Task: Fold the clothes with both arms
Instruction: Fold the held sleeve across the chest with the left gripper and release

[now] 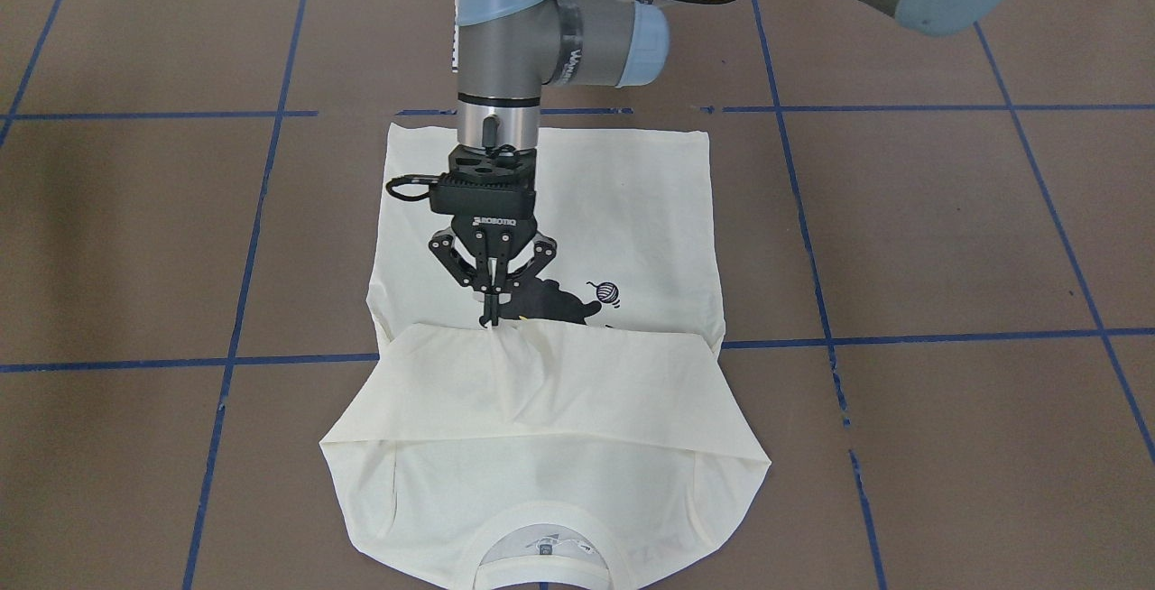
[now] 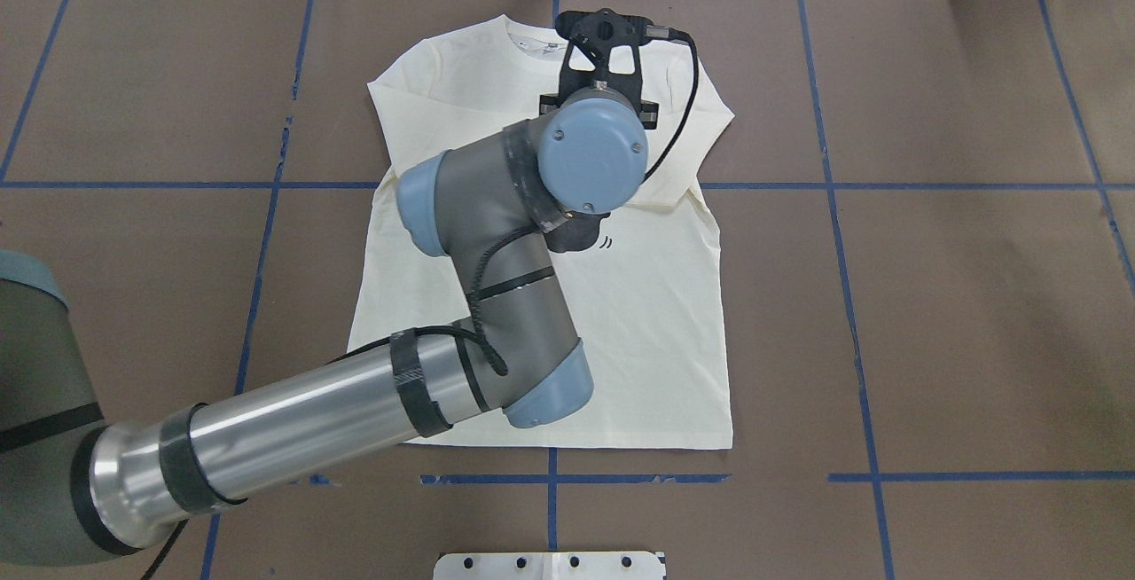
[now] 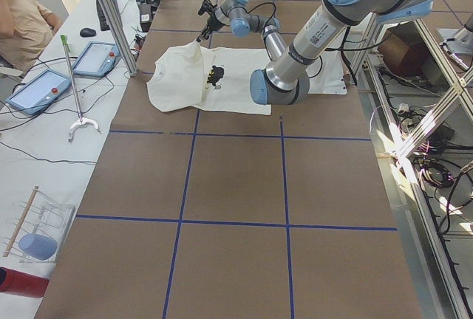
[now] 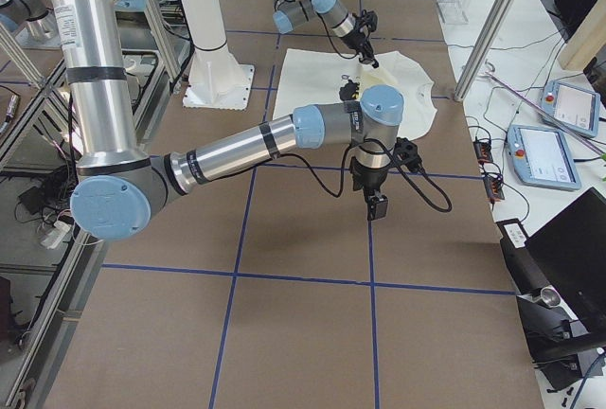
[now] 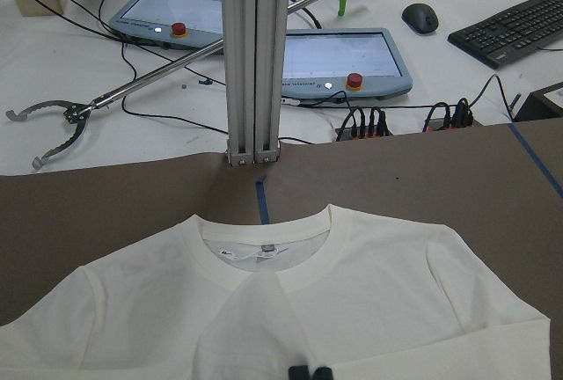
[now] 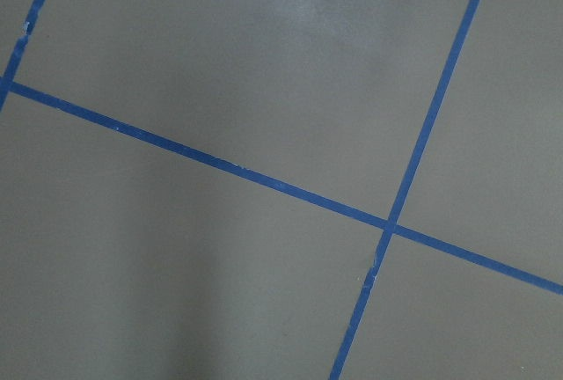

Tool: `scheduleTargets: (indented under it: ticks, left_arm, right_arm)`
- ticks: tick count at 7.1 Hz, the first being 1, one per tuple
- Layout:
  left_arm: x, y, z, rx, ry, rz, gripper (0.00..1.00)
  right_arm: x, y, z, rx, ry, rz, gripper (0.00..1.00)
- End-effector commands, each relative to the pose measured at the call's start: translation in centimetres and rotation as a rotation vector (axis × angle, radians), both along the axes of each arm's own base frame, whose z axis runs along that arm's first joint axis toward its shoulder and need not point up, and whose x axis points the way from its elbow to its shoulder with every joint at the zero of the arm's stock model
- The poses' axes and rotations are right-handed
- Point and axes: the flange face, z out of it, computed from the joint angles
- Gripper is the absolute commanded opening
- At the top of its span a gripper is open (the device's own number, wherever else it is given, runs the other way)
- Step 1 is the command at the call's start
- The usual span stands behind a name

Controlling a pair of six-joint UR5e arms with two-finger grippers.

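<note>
Brown-papered table [image 1: 947,238], blue tape grid [image 1: 902,108]. One T-shirt [image 1: 632,211] lies flat at centre, collar at 6 o'clock in the front-facing view. Two arms, two grippers. The left gripper [image 1: 490,315] is pinched tight on a fold of the T-shirt's body. The right gripper [image 4: 379,206] hangs over bare table; it is open. Recommended: carry the fabric low and level so the fold lands square.

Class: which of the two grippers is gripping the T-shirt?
The left gripper, shut on a raised fold of the T-shirt beside the cat print; the right gripper hangs over bare table, away from it.
</note>
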Motion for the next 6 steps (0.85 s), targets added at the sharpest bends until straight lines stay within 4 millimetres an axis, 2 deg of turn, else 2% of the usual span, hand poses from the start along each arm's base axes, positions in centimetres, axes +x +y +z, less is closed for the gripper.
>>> scheduleTargets:
  ticks: [1,2,3,4,5,6]
  left_arm:
    - [4.3,1.0,-0.5,-0.022,-0.016,0.007,0.0]
    - [4.0,1.2,-1.5,-0.007,0.016,0.012,0.81]
    - [3.6,1.6,-2.9,0.042,0.14,0.022,1.0]
    - [3.7,2.2,-3.7,0.058,0.155,0.049,1.0]
    - [3.2,3.3,-4.7,0.051,0.181,0.164,1.0]
    - [1.6,2.7,-5.2,0.032,0.139,0.268,1.0]
  right_arm:
    - [0.0,0.3,0.2,-0.005,-0.001,0.003,1.0]
    - [0.0,0.3,0.2,-0.007,0.0,0.003,1.0]
    - [-0.1,0.3,0.0,-0.008,-0.02,0.002,1.0]
    - [-0.3,0.3,-0.3,-0.008,-0.039,0.001,1.0]
    - [-0.3,0.2,-1.0,0.012,-0.05,0.002,1.0]
    - [-1.2,-0.2,-1.7,0.071,-0.101,-0.016,1.0]
